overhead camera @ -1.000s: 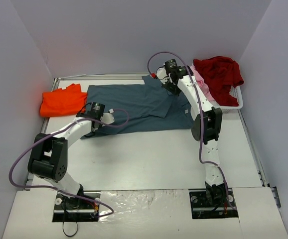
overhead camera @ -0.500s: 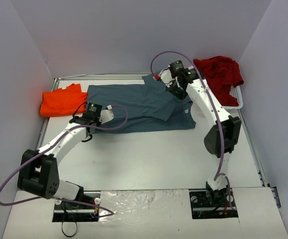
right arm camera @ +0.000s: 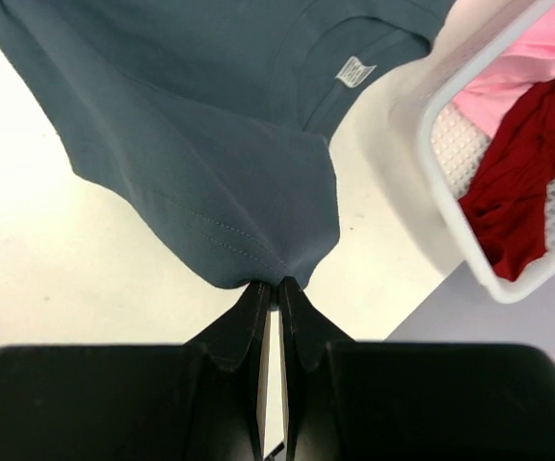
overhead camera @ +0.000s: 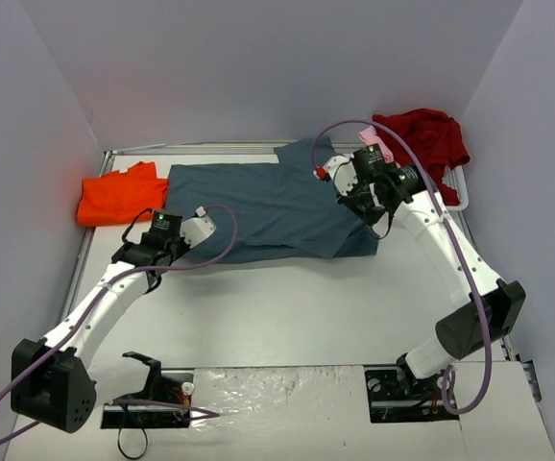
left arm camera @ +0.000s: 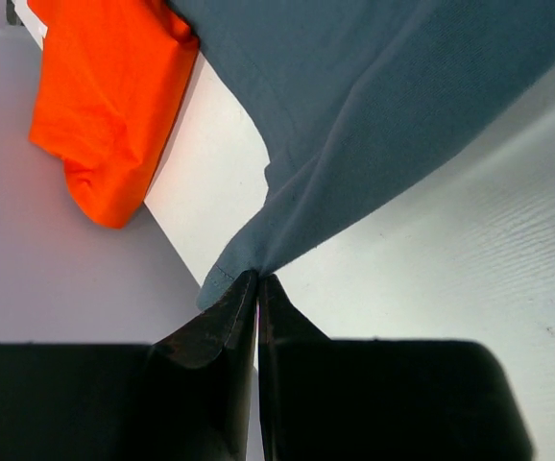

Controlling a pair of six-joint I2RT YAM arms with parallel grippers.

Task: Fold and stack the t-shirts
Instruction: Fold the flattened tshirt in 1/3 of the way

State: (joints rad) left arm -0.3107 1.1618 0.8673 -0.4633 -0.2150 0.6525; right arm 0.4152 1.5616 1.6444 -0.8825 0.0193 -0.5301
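Left gripper [left arm camera: 257,280] has its jaws pressed together on a corner of the slate blue-grey t-shirt [overhead camera: 268,206], and the cloth pulls up from there in a tight ridge. In the right wrist view the right gripper [right arm camera: 276,285] is pinched on a hemmed edge at the collar end, with the neck label just above it.

The shirt lies across the upper middle of the table [overhead camera: 297,307]. The orange t-shirt [overhead camera: 119,197] sits at the upper left, just beside it. The dark red t-shirt [overhead camera: 422,139] and the pale pink one [right arm camera: 537,58] are heaped in the white basket [overhead camera: 446,206] at the upper right.

This looks like a two-handed carry to spread the shirt out. To do it well, both pinches should travel together at matching height, so the held edge stays straight and lands square. There should be just enough tension to flatten wrinkles without dragging the far edge. The right arm is close to the basket, so it needs to stay clear.
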